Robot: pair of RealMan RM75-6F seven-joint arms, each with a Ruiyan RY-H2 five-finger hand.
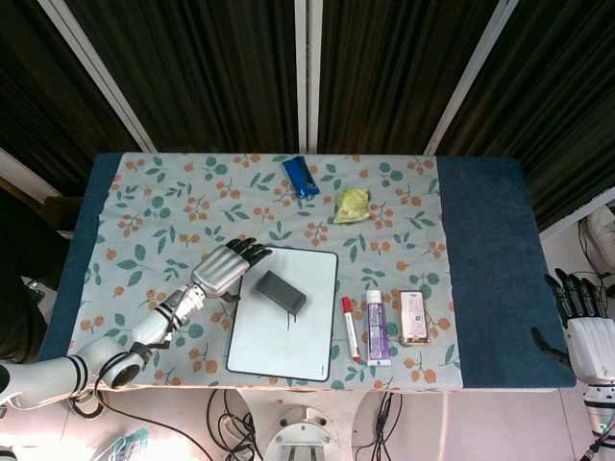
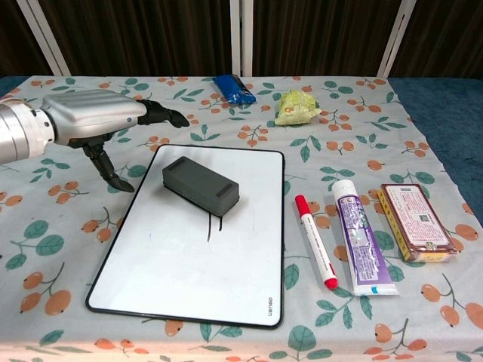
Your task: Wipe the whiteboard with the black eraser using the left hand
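Black eraser [image 2: 201, 185] lies on the whiteboard [image 2: 189, 271], just right of your left hand [image 2: 94, 117], which hovers open and holds nothing, fingers stretched toward the board's upper corner. Your right hand [image 1: 581, 312] hangs open off the worktop's [image 1: 485, 259] far edge.

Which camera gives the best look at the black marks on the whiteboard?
The chest view: the marks show as thin dark lines just below the black eraser on the whiteboard. In the head view they are only a tiny, faint stroke by the eraser.
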